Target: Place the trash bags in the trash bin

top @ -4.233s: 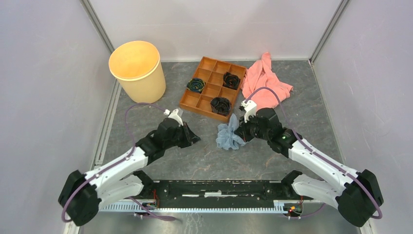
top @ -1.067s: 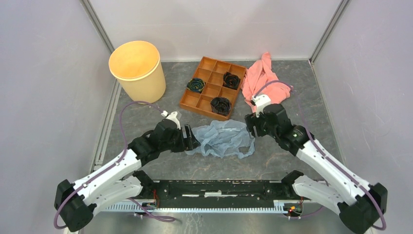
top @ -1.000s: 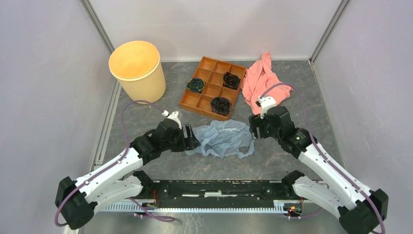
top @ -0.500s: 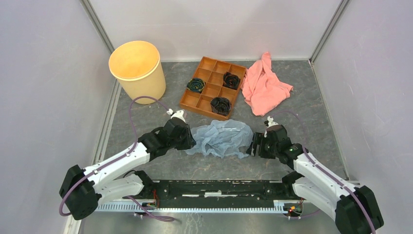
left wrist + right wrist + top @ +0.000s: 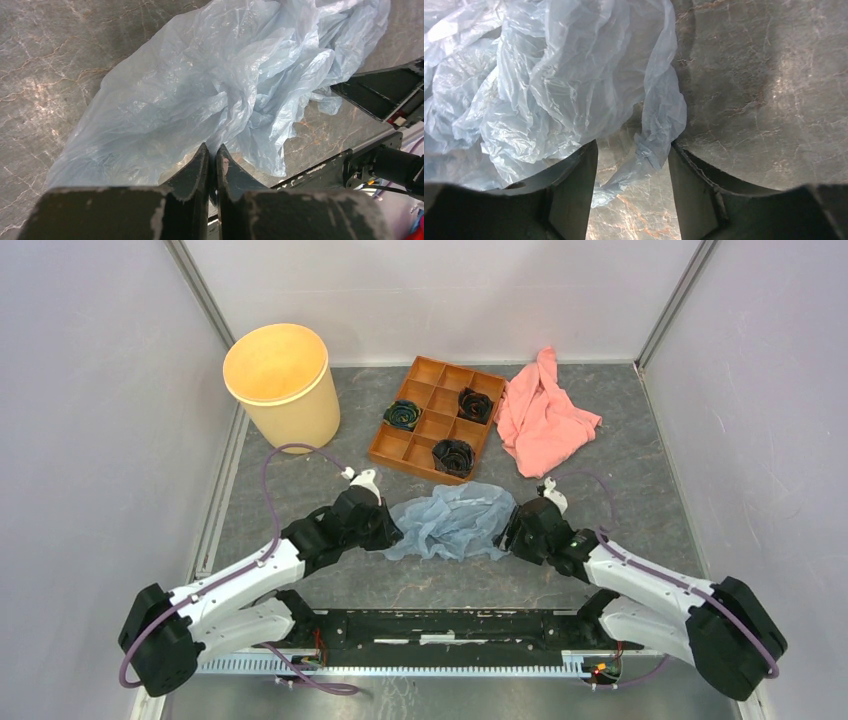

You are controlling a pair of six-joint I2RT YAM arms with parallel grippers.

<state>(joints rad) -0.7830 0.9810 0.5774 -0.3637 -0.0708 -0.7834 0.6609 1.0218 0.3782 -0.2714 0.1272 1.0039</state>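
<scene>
At far left we see the trash bin point(image 5: 283, 385), upright and well apart from the trash bag point(image 5: 210, 75). Our left gripper point(image 5: 212, 150) pinches the bag's edge, jaws nearly together. The bag lies crumpled on the table between both grippers. Our right gripper point(image 5: 633, 150) stands open, astride a loose strand.

Crumpled pale-blue bag point(image 5: 452, 522), well apart from tan bin point(image 5: 284, 385)
</scene>
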